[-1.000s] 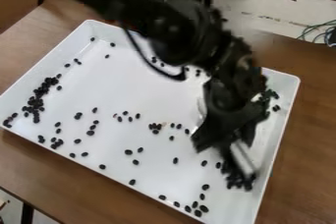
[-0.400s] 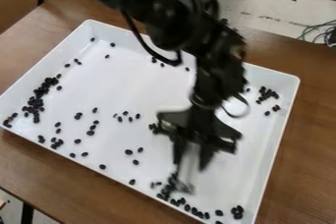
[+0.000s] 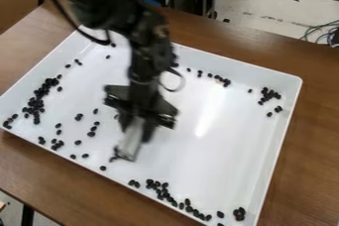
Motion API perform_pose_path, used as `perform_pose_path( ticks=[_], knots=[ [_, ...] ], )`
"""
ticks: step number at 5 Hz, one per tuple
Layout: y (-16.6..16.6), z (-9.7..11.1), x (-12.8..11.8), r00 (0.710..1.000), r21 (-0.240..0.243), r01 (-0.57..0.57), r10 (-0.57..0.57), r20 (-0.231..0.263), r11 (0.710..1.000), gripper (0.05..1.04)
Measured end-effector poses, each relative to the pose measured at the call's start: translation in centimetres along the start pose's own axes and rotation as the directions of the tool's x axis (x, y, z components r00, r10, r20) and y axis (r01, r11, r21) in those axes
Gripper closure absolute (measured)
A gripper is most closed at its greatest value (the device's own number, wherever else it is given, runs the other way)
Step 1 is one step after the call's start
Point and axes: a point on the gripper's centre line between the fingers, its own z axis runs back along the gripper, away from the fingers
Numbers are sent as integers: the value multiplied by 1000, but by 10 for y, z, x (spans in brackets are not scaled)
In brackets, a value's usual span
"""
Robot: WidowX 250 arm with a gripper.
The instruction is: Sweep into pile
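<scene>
Little black oval beans (image 3: 45, 89) lie in clumps and strays around the white tray (image 3: 232, 155). The hand (image 3: 138, 129) is clamped on a pale blade (image 3: 132, 145).

One fixed camera view, set above the pincer (image 3: 136, 133), facing down at a slant. Middle range: takes in most of the tray (image 3: 242, 67) around the pincer, surface (image 3: 314, 121) to either side, floor (image 3: 275, 14) beyond.

Tray (image 3: 228, 160): on bench (image 3: 311, 155).
Beans (image 3: 37, 103): in tray; clustered at left, along near edge, at far right corner.
Sweeping tool (image 3: 132, 143): in end effector (image 3: 138, 130), left of tray centre.
Cables (image 3: 321, 32): behind bench, right.
</scene>
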Motion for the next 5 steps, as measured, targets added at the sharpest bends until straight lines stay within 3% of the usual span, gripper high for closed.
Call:
perform_pose_path(
  ticks=[1,3,4,5],
  knots=[
    [45,-12,-1,998,-9,-26,27,64,1000,722],
    [120,-21,-20,996,9,-69,69,51,998,723],
    [121,-8,-19,997,28,-46,45,55,999,722],
    [99,13,-10,997,1,-16,16,70,1000,722]
  ],
)
